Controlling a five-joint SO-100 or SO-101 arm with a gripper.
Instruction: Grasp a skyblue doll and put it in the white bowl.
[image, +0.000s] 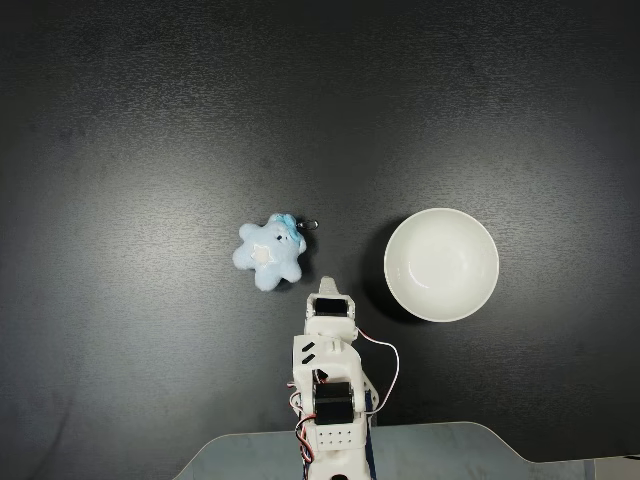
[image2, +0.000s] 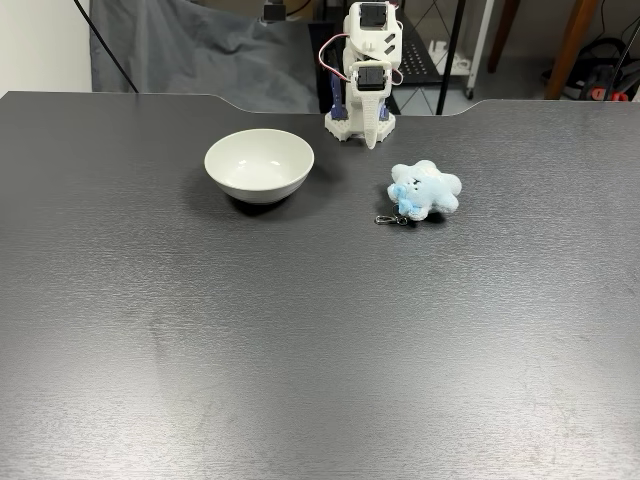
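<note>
The skyblue doll, a small fluffy pale-blue plush with rounded lobes and a white patch at its centre, lies flat on the dark matte tabletop, toward the edge that carries the arm's base and well clear of the other edges. In a fixed view from the opposite side the doll shows a darker blue tuft, and a small metal ring rests on the tabletop just beside it; its fine detail is too small to make out.

The white bowl, round, glossy and plain, stands upright near the doll but apart from it, about as far from the arm's edge. The bowl's inside is bare.

The white plastic pincer points out from the folded arm, between doll and bowl and near the doll without touching it. In the opposite view the pincer hangs tip-down above the tabletop with its fingers pressed together and nothing held. The arm's base is cut off by the picture's lower edge in the view from above.
</note>
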